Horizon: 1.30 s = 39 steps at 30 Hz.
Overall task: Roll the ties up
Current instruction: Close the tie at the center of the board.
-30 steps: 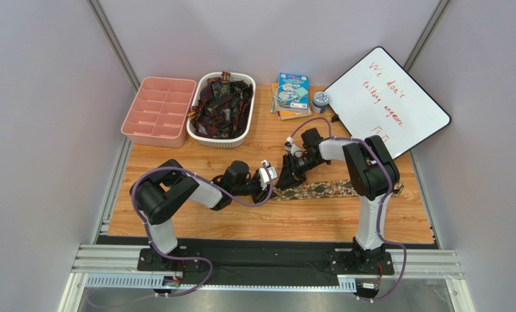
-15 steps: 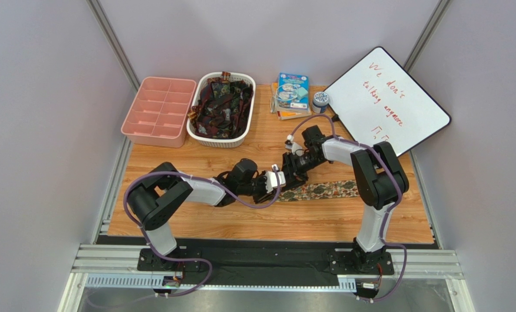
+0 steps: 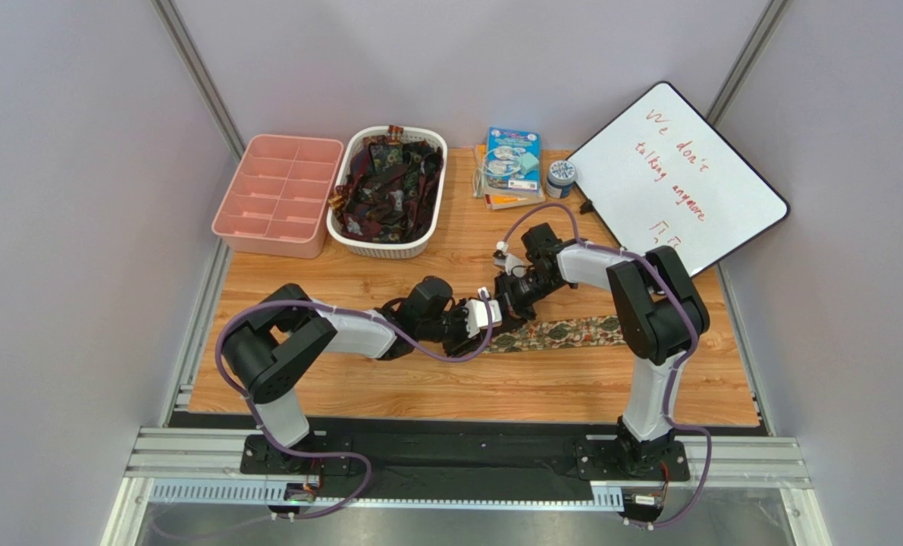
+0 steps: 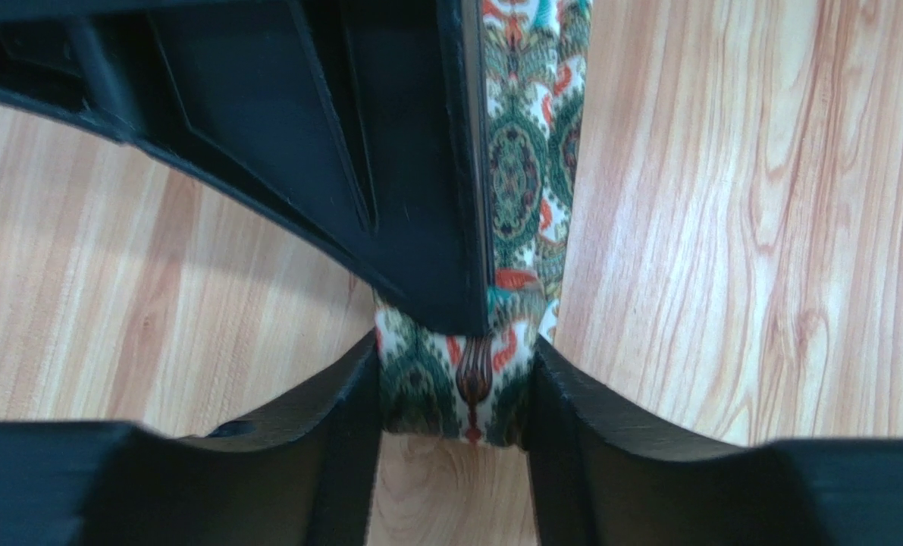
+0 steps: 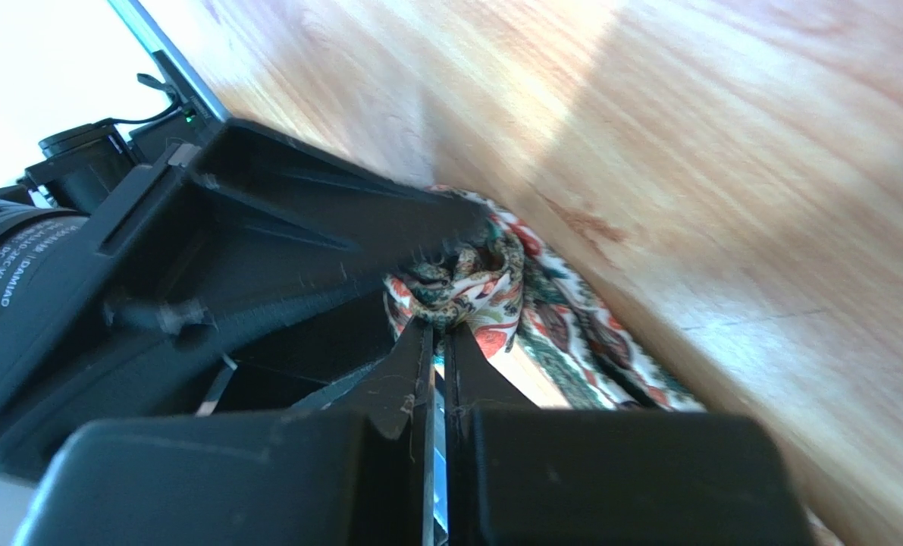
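The olive-green and tan patterned tie [image 3: 570, 332] lies flat on the wooden table, running right from the two grippers. Its left end is rolled up. My left gripper [image 3: 481, 323] holds that rolled end, with a finger pressed on each side of it [image 4: 456, 381]. My right gripper [image 3: 504, 303] comes in from behind, and its jaws are closed on the core of the roll [image 5: 450, 313]. In the left wrist view a finger of the right gripper [image 4: 399, 171] covers part of the tie [image 4: 530, 148]. Several dark red and black ties [image 3: 390, 182] fill a white basket.
The white basket [image 3: 348, 233] stands at the back, with a pink compartment tray [image 3: 277, 193] to its left. A stack of books [image 3: 510, 165], a tape roll [image 3: 559, 176] and a tilted whiteboard [image 3: 678, 176] are at the back right.
My left gripper has opened wider around the tie's rolled end. The right gripper has shifted slightly left. The flat stretch of tie is a little shorter.
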### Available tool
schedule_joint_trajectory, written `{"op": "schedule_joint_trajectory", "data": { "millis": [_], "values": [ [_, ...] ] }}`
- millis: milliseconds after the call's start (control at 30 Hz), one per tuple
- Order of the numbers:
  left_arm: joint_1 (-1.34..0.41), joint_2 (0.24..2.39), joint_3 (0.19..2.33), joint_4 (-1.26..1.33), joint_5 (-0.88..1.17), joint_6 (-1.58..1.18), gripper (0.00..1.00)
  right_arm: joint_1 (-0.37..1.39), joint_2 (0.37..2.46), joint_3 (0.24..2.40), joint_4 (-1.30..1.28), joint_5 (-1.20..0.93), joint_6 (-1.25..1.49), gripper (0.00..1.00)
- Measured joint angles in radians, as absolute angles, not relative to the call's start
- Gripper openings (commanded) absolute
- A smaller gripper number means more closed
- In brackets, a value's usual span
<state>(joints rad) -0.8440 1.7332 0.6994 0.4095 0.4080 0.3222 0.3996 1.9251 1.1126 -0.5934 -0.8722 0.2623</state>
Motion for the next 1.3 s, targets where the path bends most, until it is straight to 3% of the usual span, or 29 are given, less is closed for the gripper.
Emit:
{"op": "schedule_joint_trajectory", "data": {
  "millis": [133,367,667,767,800,933,1033,1067,1167,1300],
  "values": [
    [-0.814,1.716,0.681,0.4,0.43,0.288,0.7,0.374,1.936,1.102,-0.599,-0.866,0.253,0.0],
    [-0.751,1.669,0.556,0.53,0.514,0.167,0.75,0.311,1.998,1.096,-0.623,-0.904,0.242,0.0],
    [-0.76,1.808,0.576,0.778,0.576,0.073,0.81,0.301,2.013,1.094,-0.632,-0.899,0.237,0.0],
    [-0.777,1.847,0.602,0.813,0.574,0.062,0.68,0.3,2.021,1.095,-0.631,-0.908,0.243,0.0],
    [-0.785,1.858,0.611,0.822,0.572,0.061,0.57,0.3,2.025,1.095,-0.627,-0.916,0.242,0.0],
    [-0.811,1.872,0.633,0.806,0.533,0.1,0.32,0.3,2.028,1.099,-0.624,-0.923,0.241,0.01],
    [-0.813,1.858,0.657,0.73,0.529,0.157,0.18,0.299,2.028,1.108,-0.633,-0.919,0.241,0.14],
    [-0.816,1.847,0.664,0.699,0.523,0.182,0.17,0.299,2.028,1.114,-0.64,-0.916,0.24,0.25],
    [-0.82,1.811,0.682,0.603,0.505,0.257,0.16,0.295,2.025,1.136,-0.654,-0.902,0.23,0.39],
    [-0.823,1.797,0.734,0.474,0.485,0.327,0.17,0.289,1.976,1.14,-0.672,-0.876,0.216,0.41]
  ]
}}
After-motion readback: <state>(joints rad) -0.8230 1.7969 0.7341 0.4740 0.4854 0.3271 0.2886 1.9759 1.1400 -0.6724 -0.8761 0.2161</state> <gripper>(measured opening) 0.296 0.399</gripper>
